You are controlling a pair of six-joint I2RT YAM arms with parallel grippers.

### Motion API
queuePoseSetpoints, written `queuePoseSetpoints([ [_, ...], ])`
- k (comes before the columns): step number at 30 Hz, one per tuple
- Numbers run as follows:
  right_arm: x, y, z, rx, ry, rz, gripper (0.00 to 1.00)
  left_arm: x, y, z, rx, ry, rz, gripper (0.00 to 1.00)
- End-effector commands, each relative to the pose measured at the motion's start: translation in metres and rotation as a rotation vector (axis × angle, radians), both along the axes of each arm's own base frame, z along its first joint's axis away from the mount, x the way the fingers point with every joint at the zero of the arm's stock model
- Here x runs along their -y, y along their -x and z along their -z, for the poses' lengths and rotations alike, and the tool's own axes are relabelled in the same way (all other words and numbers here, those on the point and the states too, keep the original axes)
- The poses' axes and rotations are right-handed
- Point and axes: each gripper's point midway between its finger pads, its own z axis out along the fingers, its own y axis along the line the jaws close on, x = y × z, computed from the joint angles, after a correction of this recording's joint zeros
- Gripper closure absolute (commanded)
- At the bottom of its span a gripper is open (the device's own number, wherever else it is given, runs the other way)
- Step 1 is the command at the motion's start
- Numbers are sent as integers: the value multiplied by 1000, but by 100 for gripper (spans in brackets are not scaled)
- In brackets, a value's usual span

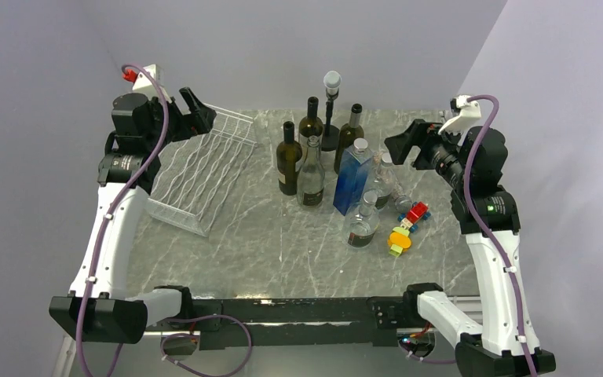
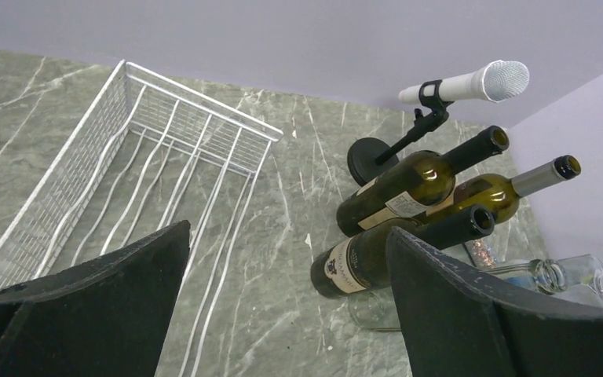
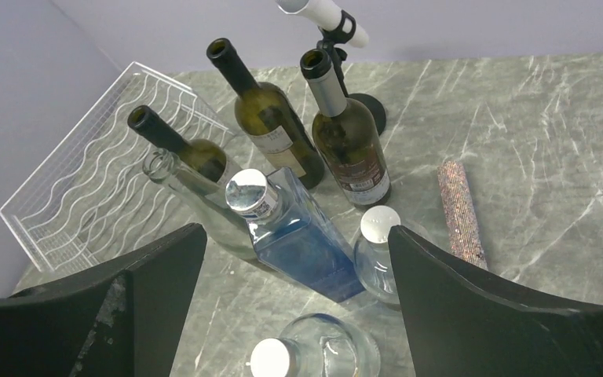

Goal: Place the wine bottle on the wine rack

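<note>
Three dark wine bottles stand upright at the back middle of the table: one at the left (image 1: 288,157) (image 2: 385,251) (image 3: 192,153), one behind it (image 1: 310,122) (image 2: 408,184) (image 3: 271,129) and one to the right (image 1: 351,137) (image 2: 487,192) (image 3: 349,149). The white wire wine rack (image 1: 204,169) (image 2: 149,165) (image 3: 86,188) lies at the back left with nothing in it. My left gripper (image 1: 196,110) (image 2: 286,236) hangs open above the rack's far end, holding nothing. My right gripper (image 1: 404,141) (image 3: 297,236) is open in the air right of the bottles, holding nothing.
A microphone on a round stand (image 1: 330,82) is behind the bottles. A blue square bottle (image 1: 353,177) and clear glass bottles (image 1: 311,173) (image 1: 361,224) crowd the front of the group. Toy bricks (image 1: 407,228) and a glittery stick (image 3: 459,212) lie to the right.
</note>
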Motion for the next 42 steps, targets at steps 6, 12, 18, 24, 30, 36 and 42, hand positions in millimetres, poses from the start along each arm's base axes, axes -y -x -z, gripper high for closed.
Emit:
queuePoseSetpoints([
  [6,0,3,-4,-3,-19,8,5,13,13,-20,85,23,77,1],
  [12,-11,15,-3,24,-17,-76,0,19,30,-27,144,20,121,1],
  [18,-33,38,-3,122,-21,-234,0,52,50,-18,149,32,351,1],
  [24,-55,47,-6,119,-47,-364,0,110,69,5,110,57,622,1],
  [30,-75,44,-4,87,-42,-416,1,160,69,31,96,-70,654,1],
  [36,-102,35,-2,74,-7,-419,22,197,65,52,130,-83,656,1],
  [42,-126,17,-10,146,48,-372,36,192,54,51,160,-98,544,1],
])
